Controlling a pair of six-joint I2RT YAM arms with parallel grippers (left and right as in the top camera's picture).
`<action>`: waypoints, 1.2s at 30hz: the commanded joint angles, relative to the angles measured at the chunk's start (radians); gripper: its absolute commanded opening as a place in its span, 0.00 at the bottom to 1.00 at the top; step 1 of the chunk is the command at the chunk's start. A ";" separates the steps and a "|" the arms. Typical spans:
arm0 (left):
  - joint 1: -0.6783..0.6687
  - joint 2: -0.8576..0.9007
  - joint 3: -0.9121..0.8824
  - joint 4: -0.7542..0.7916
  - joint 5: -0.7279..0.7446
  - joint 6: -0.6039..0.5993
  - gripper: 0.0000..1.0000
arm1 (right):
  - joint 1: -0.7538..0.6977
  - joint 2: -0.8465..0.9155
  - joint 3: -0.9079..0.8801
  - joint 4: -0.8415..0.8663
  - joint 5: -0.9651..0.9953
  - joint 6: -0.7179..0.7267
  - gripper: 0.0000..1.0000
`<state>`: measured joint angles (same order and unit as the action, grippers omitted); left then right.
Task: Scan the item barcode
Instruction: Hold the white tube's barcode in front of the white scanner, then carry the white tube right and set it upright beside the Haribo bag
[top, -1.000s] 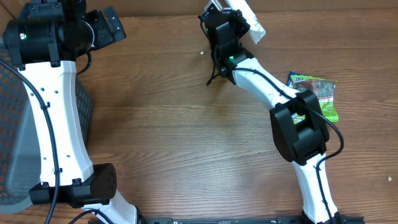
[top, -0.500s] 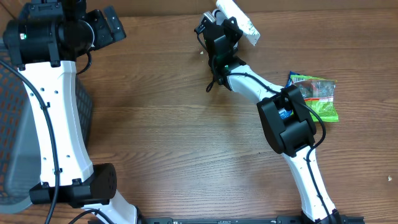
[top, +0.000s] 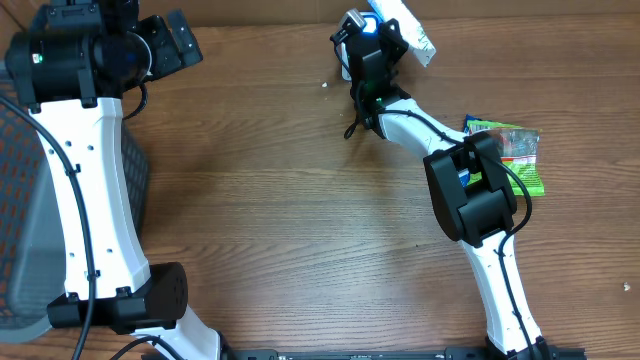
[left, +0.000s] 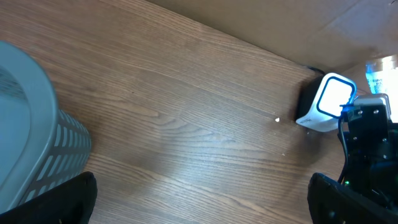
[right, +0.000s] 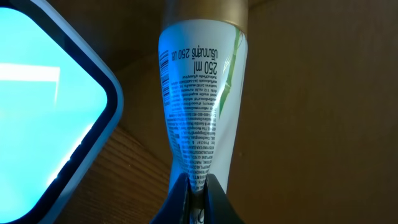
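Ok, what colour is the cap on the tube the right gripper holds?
Gold cap, above the white printed tube; clearest in the right wrist view.

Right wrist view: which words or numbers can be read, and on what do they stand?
"250 ml": on the tube held in the right hand, upside down in this view.
The tube's other print: too small to read.
The scanner, lit face: no text.

Right tool (top: 391, 33) gripping white tube (top: 413, 24), green packet (top: 516, 152) on table (top: 280, 220)
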<state>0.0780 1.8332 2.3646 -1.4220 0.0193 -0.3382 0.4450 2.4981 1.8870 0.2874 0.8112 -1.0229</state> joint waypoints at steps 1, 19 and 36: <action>-0.013 -0.002 0.020 0.001 0.000 -0.006 1.00 | 0.011 -0.016 0.031 0.026 0.008 -0.009 0.04; -0.013 -0.002 0.020 0.001 0.000 -0.006 1.00 | 0.045 -0.111 0.031 -0.024 0.044 0.003 0.04; -0.013 -0.002 0.020 0.001 0.000 -0.006 1.00 | -0.070 -0.713 0.031 -1.017 -0.778 0.872 0.04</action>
<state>0.0780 1.8332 2.3650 -1.4220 0.0189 -0.3386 0.4580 1.9522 1.8851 -0.6617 0.3752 -0.4381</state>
